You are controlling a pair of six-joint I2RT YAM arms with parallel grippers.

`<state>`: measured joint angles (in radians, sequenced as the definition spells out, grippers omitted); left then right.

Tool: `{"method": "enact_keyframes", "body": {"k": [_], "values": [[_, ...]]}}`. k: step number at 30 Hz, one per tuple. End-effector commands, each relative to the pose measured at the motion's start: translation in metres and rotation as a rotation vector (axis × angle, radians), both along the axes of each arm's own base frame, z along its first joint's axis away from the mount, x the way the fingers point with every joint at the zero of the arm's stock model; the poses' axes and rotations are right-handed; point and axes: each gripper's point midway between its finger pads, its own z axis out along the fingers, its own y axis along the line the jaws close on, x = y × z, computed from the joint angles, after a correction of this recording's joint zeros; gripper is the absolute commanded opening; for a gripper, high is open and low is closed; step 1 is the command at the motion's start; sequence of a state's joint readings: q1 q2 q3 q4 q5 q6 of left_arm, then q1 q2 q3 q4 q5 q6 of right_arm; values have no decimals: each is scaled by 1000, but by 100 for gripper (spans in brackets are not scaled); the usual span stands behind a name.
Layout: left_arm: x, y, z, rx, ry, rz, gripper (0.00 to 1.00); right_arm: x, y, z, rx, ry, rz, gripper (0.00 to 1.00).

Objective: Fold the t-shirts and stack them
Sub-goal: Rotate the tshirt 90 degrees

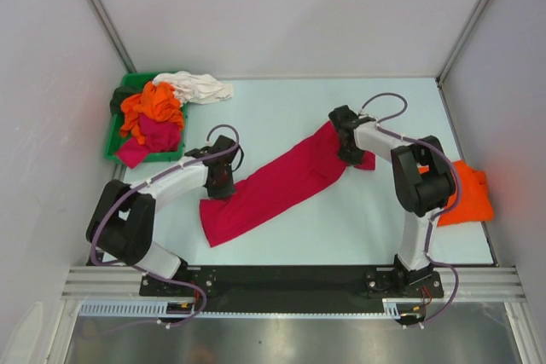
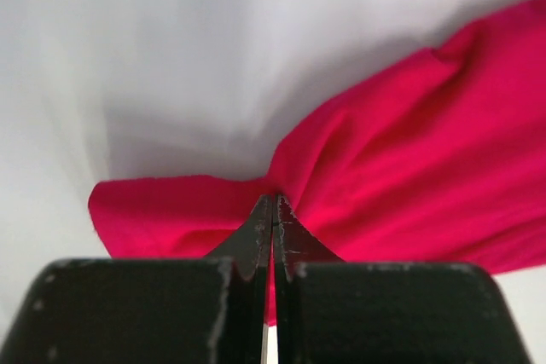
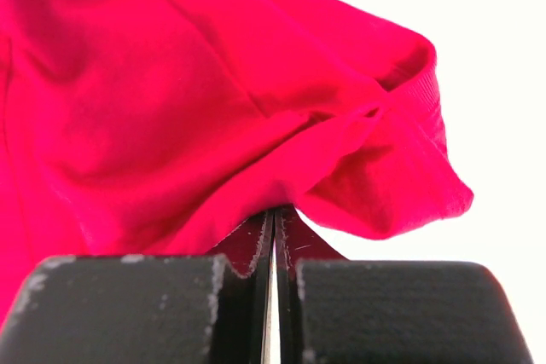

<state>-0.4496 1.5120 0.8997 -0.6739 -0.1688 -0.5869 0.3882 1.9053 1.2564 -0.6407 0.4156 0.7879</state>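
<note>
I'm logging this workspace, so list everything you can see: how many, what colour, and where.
table: one, pale, under everything
red t-shirt: one, crimson, stretched diagonally across the middle
folded t-shirt: one, orange, right table edge
bin: one, green, far left corner
crumpled shirts: count unclear, orange, magenta, dark, in the bin
white shirt: one, white, draped from bin onto table
left gripper: one, black, shut on the red t-shirt's near-left end
right gripper: one, black, shut on its far-right end

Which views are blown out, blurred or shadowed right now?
Top external: even light, sharp throughout, no hard shadows. Left wrist: the table is blurred and streaky, with a soft grey shadow along the crimson t-shirt. Right wrist: the background is blown out to white, but the cloth folds are sharp.
</note>
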Motion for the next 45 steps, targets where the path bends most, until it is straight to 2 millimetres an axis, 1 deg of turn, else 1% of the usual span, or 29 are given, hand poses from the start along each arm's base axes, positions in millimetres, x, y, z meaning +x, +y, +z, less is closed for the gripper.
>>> {"method": "enact_keyframes", "body": {"k": [1, 2, 3, 4, 8, 10, 11, 12, 15, 16, 17, 19, 20, 21, 22, 23, 24, 25, 27, 28, 30, 31, 34, 35, 38, 39, 41, 43, 45], "values": [[-22, -15, -2, -24, 38, -35, 0, 56, 33, -18, 91, -67, 47, 0], [-25, -16, -4, -23, 46, -39, 0, 59, 36, -20, 100, -56, 56, 0], [-28, -17, -6, -22, 52, -44, 0, 71, 42, -14, 113, -76, 60, 0], [-29, -18, -7, -19, 56, -45, 0, 73, 43, -23, 107, -59, 60, 0], [-25, -17, -2, -13, 22, -38, 0, 81, 52, -27, 126, -56, 80, 0], [-25, -24, -2, -37, 35, -53, 0, 90, 55, -24, 130, -68, 87, 0], [-28, -27, -4, -41, 49, -60, 0, 89, 55, -30, 126, -51, 90, 0], [-30, -29, -6, -45, 57, -66, 0, 92, 55, -31, 125, -49, 99, 0], [-37, -46, -12, -56, 69, -113, 0, 107, 64, -29, 137, -67, 128, 0], [-41, -56, -15, -62, 72, -143, 0, 112, 66, -28, 144, -67, 137, 0], [-43, -63, -17, -71, 82, -157, 0, 122, 71, -28, 148, -74, 146, 0], [-47, -79, -24, -70, 100, -195, 0, 131, 79, -26, 166, -70, 180, 0], [-48, -86, -24, -77, 106, -211, 0, 143, 87, -16, 183, -92, 191, 0], [-47, -94, -26, -78, 109, -228, 0, 144, 89, -25, 184, -71, 199, 0], [-49, -103, -25, -81, 107, -257, 0, 147, 96, -25, 202, -68, 219, 0], [-50, -109, -25, -85, 107, -273, 0, 149, 97, -25, 208, -64, 227, 0], [-48, -118, -22, -96, 96, -289, 0, 154, 103, -24, 220, -73, 241, 0], [-51, -125, -24, -96, 103, -309, 0, 155, 108, -23, 241, -74, 255, 0], [-51, -138, -21, -125, 101, -341, 0, 160, 118, -19, 264, -87, 291, 0], [-53, -144, -24, -128, 106, -358, 0, 159, 122, -22, 273, -75, 301, 0], [-52, -155, -23, -144, 99, -384, 0, 158, 130, -24, 282, -67, 341, 0], [-56, -163, -23, -166, 110, -406, 0, 160, 134, -23, 291, -68, 351, 0], [-57, -180, -24, -195, 120, -444, 0, 156, 139, -26, 304, -53, 375, 0], [-59, -183, -29, -195, 132, -453, 0, 157, 141, -24, 310, -64, 383, 0], [-61, -202, -25, -226, 129, -494, 0, 157, 147, -23, 327, -74, 412, 0], [-61, -210, -26, -229, 126, -513, 0, 155, 154, -23, 352, -67, 439, 0], [-62, -219, -26, -235, 124, -535, 0, 154, 163, -22, 391, -61, 466, 0], [-61, -226, -29, -239, 135, -546, 0, 152, 167, -22, 399, -51, 486, 0], [-61, -229, -30, -239, 139, -548, 0, 153, 165, -18, 392, -58, 482, 0]]}}
